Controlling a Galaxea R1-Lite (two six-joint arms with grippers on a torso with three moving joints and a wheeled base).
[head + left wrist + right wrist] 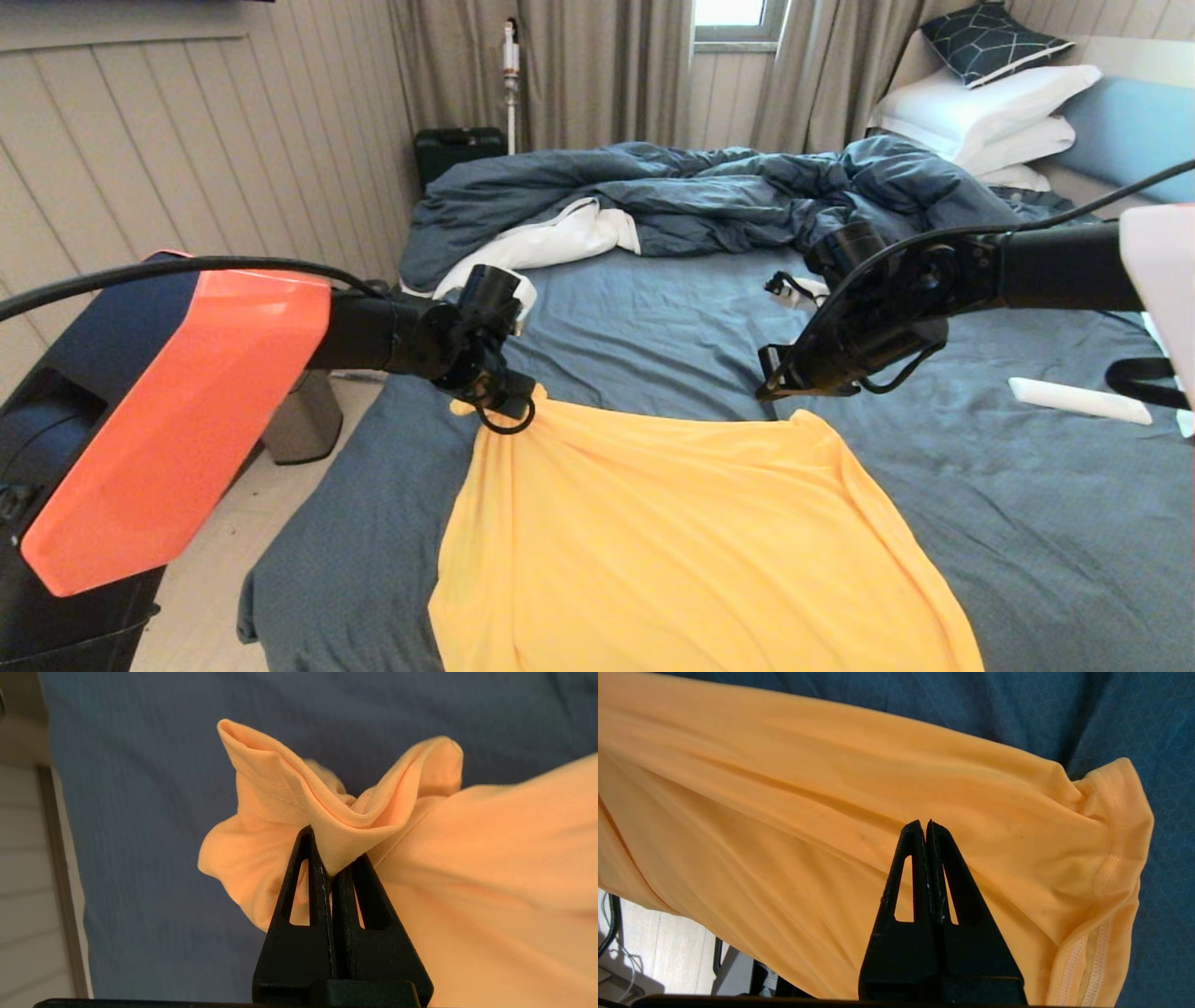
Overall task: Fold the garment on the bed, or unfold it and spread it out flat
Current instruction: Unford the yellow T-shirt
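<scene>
Above the bed [653, 317], left claw [331, 865] is clenching a bunched hem fold of the garment [691, 532]; right claw [926, 828] is pinched closed, holding nothing. Fabric is lying mostly on the bed, drawn up to the left claw. Judgement: lower the left claw evenly, to avoid wrinkles.

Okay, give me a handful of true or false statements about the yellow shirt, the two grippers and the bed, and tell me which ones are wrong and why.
1. The left gripper is pinching a bunched corner of the yellow T-shirt. True.
2. The right gripper is wide open. False: its fingers are pressed together against the shirt fabric.
3. The shirt hangs over the near edge of the bed. True.
4. The dark blue duvet is spread smooth over the shirt. False: it lies rumpled at the far end, apart from the shirt.
5. White pillows are stacked at the head of the bed. True.
</scene>
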